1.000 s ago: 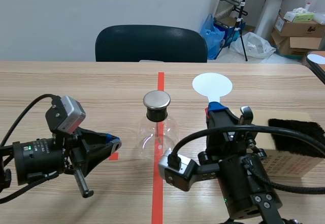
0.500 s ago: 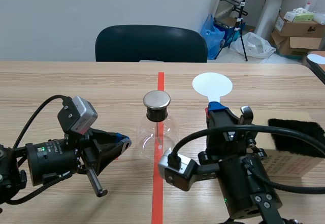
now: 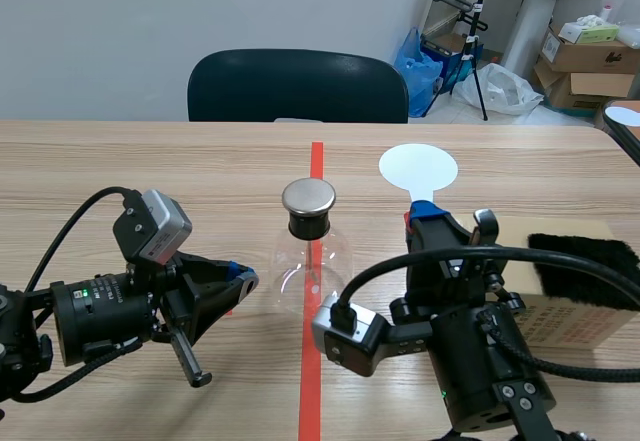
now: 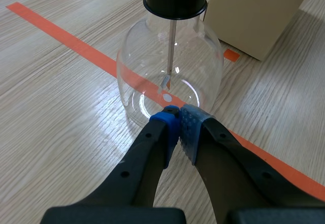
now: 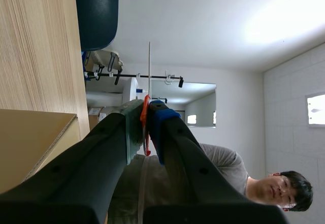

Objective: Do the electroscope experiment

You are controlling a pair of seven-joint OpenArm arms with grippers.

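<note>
The electroscope, a round glass flask point(image 3: 312, 266) with a black neck and a metal cap point(image 3: 308, 197), stands on the red centre tape line. Inside it a thin rod with small leaves point(image 4: 168, 79) hangs down. My left gripper point(image 3: 240, 281) is shut on nothing, its tips point(image 4: 177, 116) right at the flask's lower glass wall point(image 4: 152, 76). My right gripper point(image 3: 421, 211) is shut on the red handle point(image 5: 145, 127) of a white round paddle point(image 3: 418, 168), which sticks out to the right of the flask's cap.
A cardboard box point(image 3: 560, 306) with a black fur cloth point(image 3: 590, 251) on it lies at the right. A dark chair point(image 3: 298, 84) stands behind the table. A person point(image 5: 274, 188) shows far off in the right wrist view.
My left arm has moved right, up to the flask, then stopped. The right arm and the paddle have not moved.
</note>
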